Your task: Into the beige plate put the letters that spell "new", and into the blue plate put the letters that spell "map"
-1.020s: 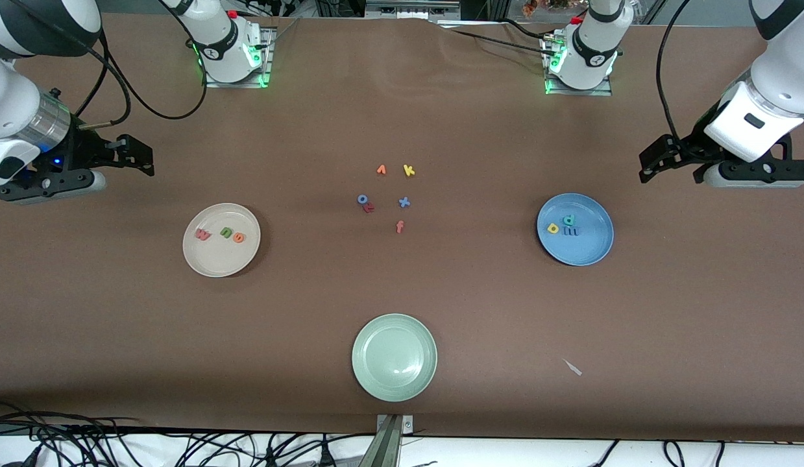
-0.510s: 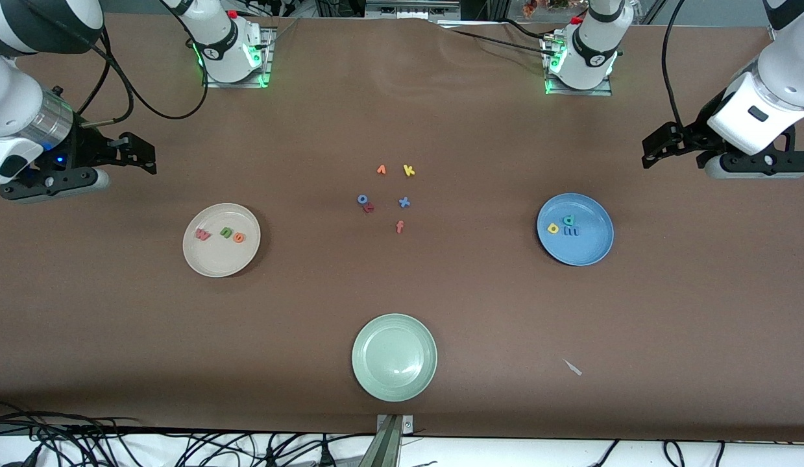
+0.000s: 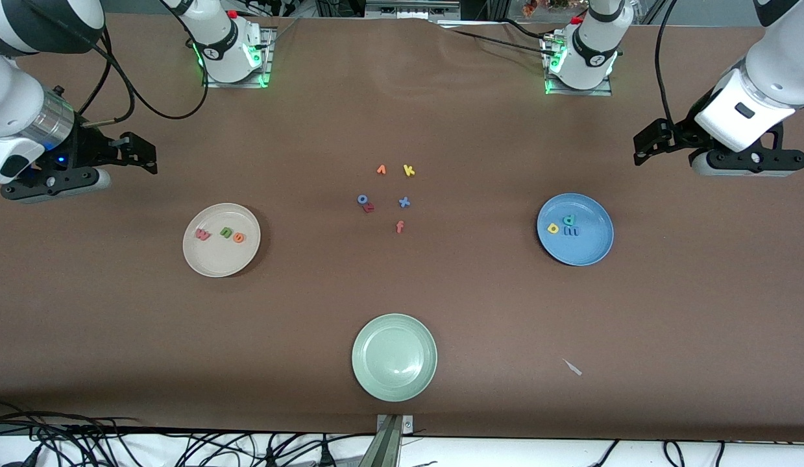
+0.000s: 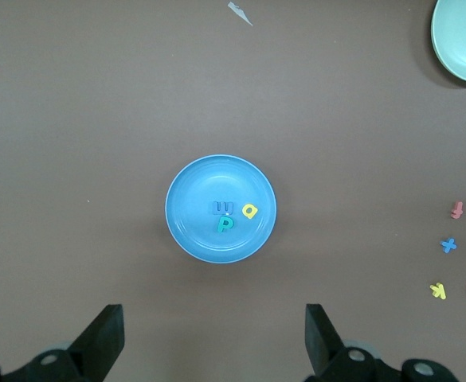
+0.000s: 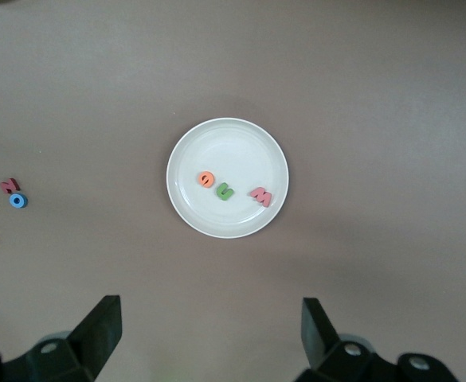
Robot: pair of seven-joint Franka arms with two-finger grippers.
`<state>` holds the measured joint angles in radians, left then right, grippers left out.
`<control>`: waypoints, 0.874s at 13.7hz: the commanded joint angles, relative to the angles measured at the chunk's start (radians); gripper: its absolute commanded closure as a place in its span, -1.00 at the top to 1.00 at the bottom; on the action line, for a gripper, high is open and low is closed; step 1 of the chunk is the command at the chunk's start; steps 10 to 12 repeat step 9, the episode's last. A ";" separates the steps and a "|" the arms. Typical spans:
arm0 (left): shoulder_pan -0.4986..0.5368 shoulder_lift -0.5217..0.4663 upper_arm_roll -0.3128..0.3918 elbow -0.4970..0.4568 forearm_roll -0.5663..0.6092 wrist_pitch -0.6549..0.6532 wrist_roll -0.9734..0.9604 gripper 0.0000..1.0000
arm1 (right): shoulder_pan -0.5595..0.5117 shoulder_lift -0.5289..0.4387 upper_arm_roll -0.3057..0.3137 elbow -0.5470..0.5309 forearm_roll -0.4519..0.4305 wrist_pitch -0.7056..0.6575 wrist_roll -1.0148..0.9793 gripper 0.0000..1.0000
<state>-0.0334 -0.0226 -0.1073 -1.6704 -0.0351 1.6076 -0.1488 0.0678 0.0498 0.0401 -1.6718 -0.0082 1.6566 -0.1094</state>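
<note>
The beige plate, toward the right arm's end of the bench, holds the pinkish w, green n and orange e in a row from nine to three o'clock. The blue plate, toward the left arm's end, holds the yellow a, teal p and blue m (bunched near its centre). The right claw hangs over the bench at the beige plate's eleven o'clock and the left claw at the blue plate's one o'clock, both spread wide and empty.

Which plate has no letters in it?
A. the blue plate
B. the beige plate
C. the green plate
C: the green plate is bare, while the beige plate holds w, n and e, and the blue plate holds m, a and p.
</note>
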 commanded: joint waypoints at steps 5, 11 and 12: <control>-0.010 0.026 -0.026 0.057 0.055 -0.038 0.011 1.00 | -0.002 0.001 0.003 0.021 0.002 -0.035 0.005 1.00; -0.003 0.026 -0.026 0.057 0.054 -0.040 0.023 1.00 | -0.002 0.001 0.004 0.024 -0.006 -0.037 0.004 1.00; -0.003 0.026 -0.026 0.057 0.054 -0.040 0.023 1.00 | -0.002 0.001 0.004 0.024 -0.006 -0.037 0.004 1.00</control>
